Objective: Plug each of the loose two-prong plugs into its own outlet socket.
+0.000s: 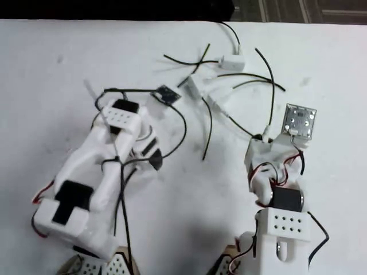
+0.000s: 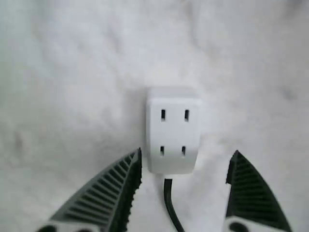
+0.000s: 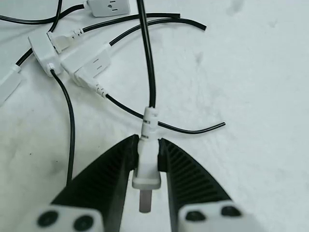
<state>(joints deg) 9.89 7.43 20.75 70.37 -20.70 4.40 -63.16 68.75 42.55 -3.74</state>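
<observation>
My right gripper [image 3: 147, 145] is shut on a white two-prong plug [image 3: 146, 169] whose black cord [image 3: 147, 58] runs away over the table. In the high view this gripper [image 1: 265, 137] sits right of centre. My left gripper [image 2: 187, 155] is open, its ribbed fingers [image 2: 120, 188] on either side of a white outlet block [image 2: 173, 130] with two pairs of slots and a black cord. More white plugs and sockets [image 1: 232, 62] [image 1: 196, 86] lie with their cords at the back centre; the right wrist view shows a plug [image 3: 91, 67] and a socket [image 3: 110, 6] there.
A square camera board is fixed on my right gripper. A small dark square part [image 1: 167, 94] is fixed on the left arm [image 1: 103, 154]. Loose black cords [image 1: 207, 129] cross the middle of the white table [image 1: 46, 69].
</observation>
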